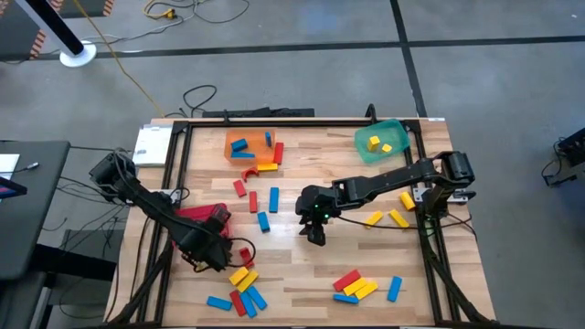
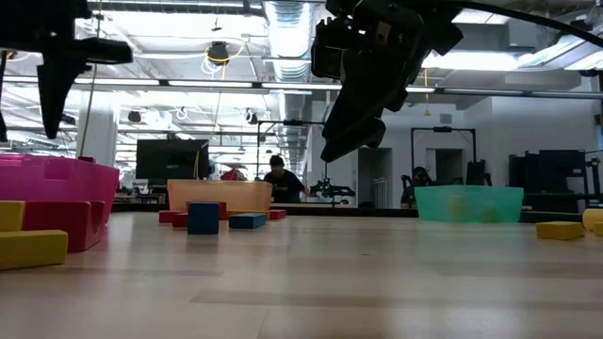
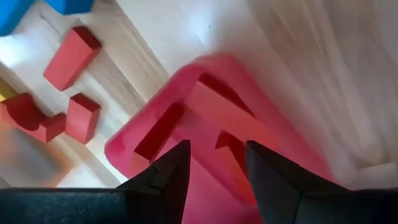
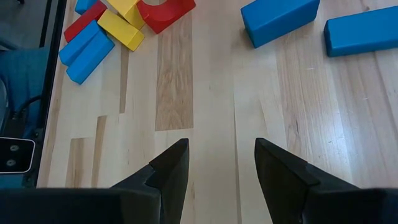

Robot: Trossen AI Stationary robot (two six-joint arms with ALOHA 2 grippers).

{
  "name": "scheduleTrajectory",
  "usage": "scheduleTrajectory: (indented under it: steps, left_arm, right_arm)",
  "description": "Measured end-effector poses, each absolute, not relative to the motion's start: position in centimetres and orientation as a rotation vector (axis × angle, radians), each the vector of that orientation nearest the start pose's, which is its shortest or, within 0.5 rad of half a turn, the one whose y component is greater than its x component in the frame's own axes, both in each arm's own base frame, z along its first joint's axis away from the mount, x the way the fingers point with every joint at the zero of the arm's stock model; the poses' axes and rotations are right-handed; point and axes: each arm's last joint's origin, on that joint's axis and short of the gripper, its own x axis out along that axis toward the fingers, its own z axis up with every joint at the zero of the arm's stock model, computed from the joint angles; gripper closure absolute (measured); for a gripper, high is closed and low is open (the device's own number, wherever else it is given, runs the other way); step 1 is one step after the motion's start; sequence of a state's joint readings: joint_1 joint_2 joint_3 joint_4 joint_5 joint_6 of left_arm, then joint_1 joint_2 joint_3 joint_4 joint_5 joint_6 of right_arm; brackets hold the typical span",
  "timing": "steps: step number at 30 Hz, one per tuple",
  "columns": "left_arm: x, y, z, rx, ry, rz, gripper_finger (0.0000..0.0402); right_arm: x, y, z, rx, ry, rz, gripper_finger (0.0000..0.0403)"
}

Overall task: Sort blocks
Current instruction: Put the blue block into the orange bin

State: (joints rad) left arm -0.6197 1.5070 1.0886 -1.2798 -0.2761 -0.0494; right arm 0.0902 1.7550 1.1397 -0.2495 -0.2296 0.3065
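Both sets of jaws stand parted with nothing between them. The left gripper point(image 1: 208, 249) hangs over the red bin point(image 3: 205, 124), which holds red blocks point(image 3: 163, 127). The right gripper point(image 1: 315, 231) hovers above bare counter point(image 4: 205, 124) near the middle, two blue blocks point(image 1: 269, 208) just beside it. Other blocks lie scattered: some in the orange bin point(image 1: 233, 155), yellow ones point(image 1: 379, 143) in the green bin point(image 1: 364, 153), mixed heaps along the near edge.

1. In the left wrist view the red bin point(image 3: 217, 130) is blurred, and its near side runs off the frame.
2. In the high view the left claw point(image 1: 203, 259) is partly hidden by its own arm.
3. In the low view the person point(image 2: 279, 177) is too small to make out.
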Motion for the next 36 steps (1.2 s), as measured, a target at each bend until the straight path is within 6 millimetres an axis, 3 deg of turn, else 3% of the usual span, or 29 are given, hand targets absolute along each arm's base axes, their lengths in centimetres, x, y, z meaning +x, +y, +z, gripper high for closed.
scheduleTrajectory:
  steps: [11, 25, 36]
  left_arm:
    - [20.3, -13.6, 24.8, 0.810, 1.280, 0.088, 0.0251]
    - [23.1, -15.8, 25.9, 0.787, 0.945, -0.065, 0.0251]
    - [23.5, -16.8, 26.1, 0.685, 0.885, -0.151, 0.0251]
  right_arm:
    - [36.3, 3.9, 19.8, 0.345, 0.907, 0.165, 0.0204]
    - [36.3, 3.9, 19.8, 0.345, 0.907, 0.165, 0.0204]
    - [36.3, 3.9, 19.8, 0.345, 0.907, 0.165, 0.0204]
